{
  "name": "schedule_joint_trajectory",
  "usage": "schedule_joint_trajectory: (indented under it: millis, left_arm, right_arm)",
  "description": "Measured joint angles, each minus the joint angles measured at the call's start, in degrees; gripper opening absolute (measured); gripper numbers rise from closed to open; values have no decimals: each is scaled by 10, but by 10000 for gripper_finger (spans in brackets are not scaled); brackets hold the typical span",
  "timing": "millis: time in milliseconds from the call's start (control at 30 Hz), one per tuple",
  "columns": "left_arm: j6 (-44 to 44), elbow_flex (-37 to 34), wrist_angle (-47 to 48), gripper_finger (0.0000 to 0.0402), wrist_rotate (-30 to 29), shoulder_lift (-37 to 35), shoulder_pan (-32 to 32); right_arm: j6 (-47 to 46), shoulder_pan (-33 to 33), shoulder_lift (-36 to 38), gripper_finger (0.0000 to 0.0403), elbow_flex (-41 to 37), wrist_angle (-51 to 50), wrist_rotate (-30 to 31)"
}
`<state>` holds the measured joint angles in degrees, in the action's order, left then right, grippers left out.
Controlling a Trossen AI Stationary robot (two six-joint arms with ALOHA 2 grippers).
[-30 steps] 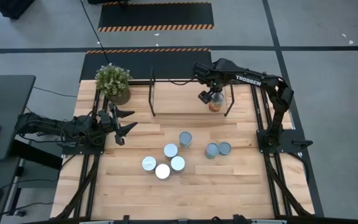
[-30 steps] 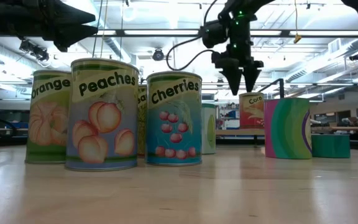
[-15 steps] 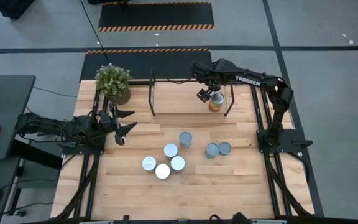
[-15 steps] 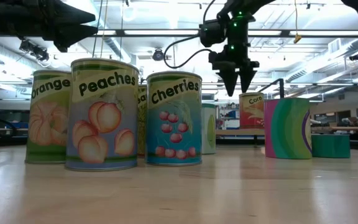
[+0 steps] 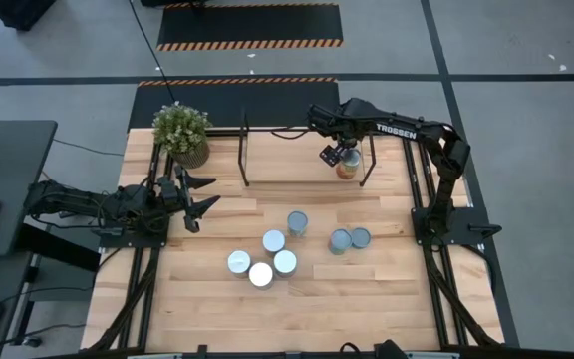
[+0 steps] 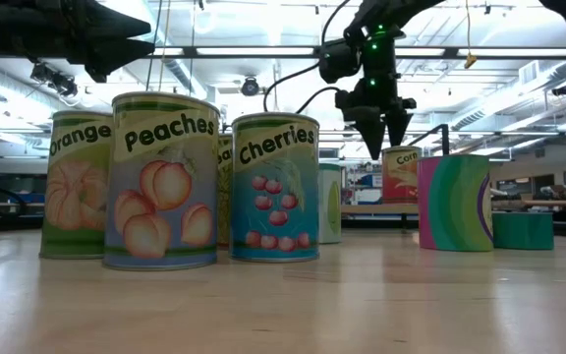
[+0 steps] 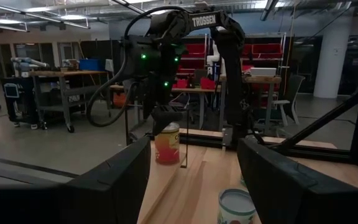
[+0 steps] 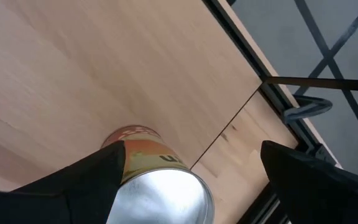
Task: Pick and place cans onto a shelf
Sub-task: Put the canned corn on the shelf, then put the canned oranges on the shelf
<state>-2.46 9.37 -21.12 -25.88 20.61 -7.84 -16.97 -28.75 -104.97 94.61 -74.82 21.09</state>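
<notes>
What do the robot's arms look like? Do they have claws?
Both arms are black and jointed. The right arm has white TROSSEN lettering, a looping black cable and little green lights. Each ends in two dark, pointed fingers, like a claw: the left gripper and the right gripper.

Low view has the clearest labels: one can [image 6: 81, 185] reads "Orange" with the end clipped, the can [image 6: 163, 180] next to it says "Peaches", and a third can [image 6: 276, 187] says "Cherries". A can [image 6: 398, 174] farther back shows only "Cor". The right arm [image 5: 399, 127] has "TROSSEN" printed on it, also readable from the left wrist view.
</notes>
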Motion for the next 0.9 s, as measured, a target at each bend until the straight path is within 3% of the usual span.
schedule_joint_trajectory:
  millis: [233,400,700,900]
  left_arm:
    - [-1,0,0,247,0,0,0]
    - [-1,0,1,247,0,0,0]
    - [-3,1,21,247,0,0,0]
    - [-12,1,40,247,0,0,0]
  right_arm:
    - [6,0,0,381,5,0,4]
    - [47,23,0,375,55,16,0]
    - [156,160,1,374,68,151,-112]
    - [142,264,1,374,66,195,-121]
